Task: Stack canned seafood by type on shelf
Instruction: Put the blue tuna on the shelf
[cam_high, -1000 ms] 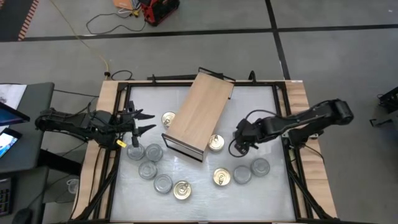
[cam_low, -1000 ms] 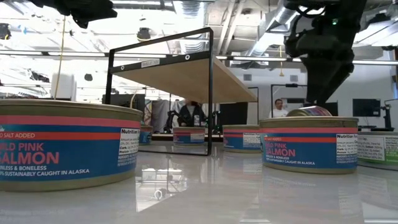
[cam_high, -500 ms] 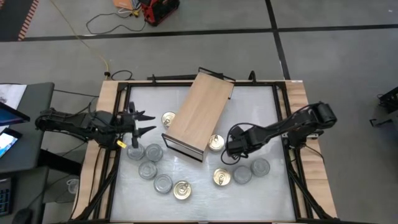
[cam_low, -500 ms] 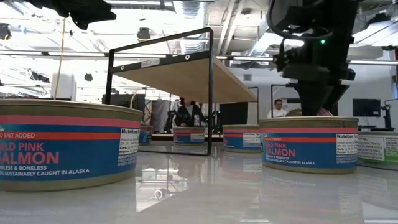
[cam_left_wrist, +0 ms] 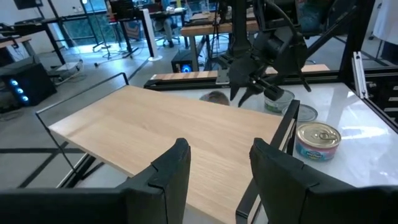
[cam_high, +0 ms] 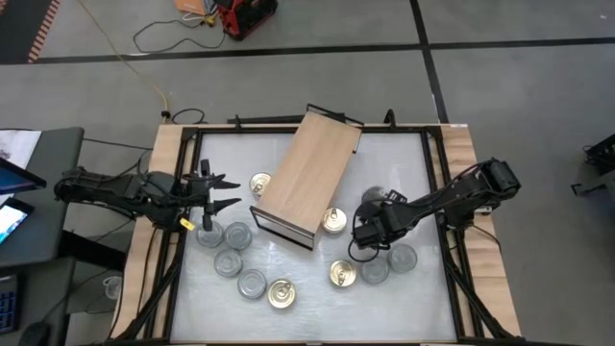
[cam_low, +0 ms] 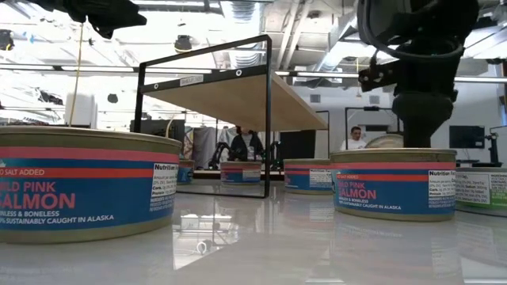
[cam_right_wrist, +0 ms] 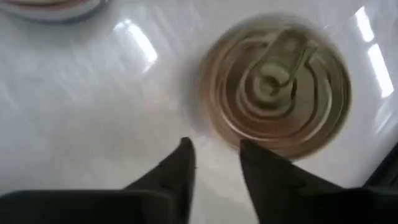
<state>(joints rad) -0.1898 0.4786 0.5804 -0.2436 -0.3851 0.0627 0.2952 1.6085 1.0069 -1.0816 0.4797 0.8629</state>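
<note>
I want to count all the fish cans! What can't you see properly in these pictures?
- High view: the shelf covers whatever sits beneath it.
- High view: the right gripper may hide tins below.
- Low view: two tins are cut off by the picture's edges.
- Right wrist view: the gold-lidded tin is blurred.

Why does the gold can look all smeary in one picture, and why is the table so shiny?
In the right wrist view, the round gold-lidded tin with a pull tab is streaked by motion blur, with white glare stripes on the glossy white tabletop. In the low view, the tabletop mirrors the salmon tins and ceiling lights.
</note>
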